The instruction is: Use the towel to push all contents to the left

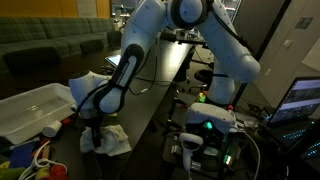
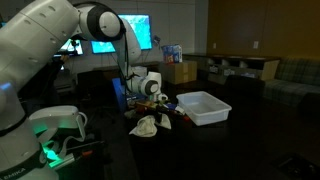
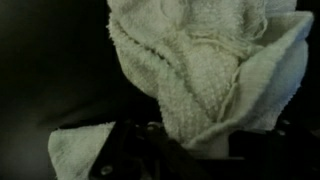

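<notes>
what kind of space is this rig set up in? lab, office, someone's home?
Probably a lab or office lounge, dimly lit. The signs are the lit monitors at the back, a green couch along the wall, and another lit screen beside the workspace.

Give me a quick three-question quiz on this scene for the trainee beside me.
1. True or false: the gripper is shut on the towel.
2. The towel lies: A) on the dark table; B) over a monitor; C) on the sofa.
3. Where are the colourful toys in relation to the white bin?
Key: 1 true; 2 A; 3 outside it, on the table beside it.
</notes>
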`<state>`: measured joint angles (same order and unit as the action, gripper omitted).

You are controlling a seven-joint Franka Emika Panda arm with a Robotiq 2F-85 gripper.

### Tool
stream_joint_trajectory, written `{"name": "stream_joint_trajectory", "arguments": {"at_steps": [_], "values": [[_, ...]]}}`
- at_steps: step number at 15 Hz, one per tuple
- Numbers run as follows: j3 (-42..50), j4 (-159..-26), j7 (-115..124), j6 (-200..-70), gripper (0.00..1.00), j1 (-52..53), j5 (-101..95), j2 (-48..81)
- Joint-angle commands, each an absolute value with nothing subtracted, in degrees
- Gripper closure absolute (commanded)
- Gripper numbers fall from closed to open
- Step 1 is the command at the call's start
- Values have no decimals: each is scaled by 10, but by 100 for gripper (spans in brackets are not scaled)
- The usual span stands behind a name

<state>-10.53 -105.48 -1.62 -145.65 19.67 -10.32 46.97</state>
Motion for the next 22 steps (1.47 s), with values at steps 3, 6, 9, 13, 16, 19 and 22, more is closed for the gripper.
{"name": "stream_joint_trajectory", "arguments": {"at_steps": [3, 6, 9, 13, 16, 19, 22], "values": [[-105, -977, -16, -1459, 99, 194, -78, 510], [-82, -966, -6, -1456, 99, 188, -81, 517], [-52, -976, 6, -1455, 99, 183, -89, 521], [-24, -1019, 14, -1452, 99, 185, -101, 510], [-29, -1040, 24, -1444, 99, 190, -98, 497], [-34, -1056, 41, -1431, 99, 196, -94, 488], [-47, -1072, 40, -1410, 99, 198, -91, 476]]}}
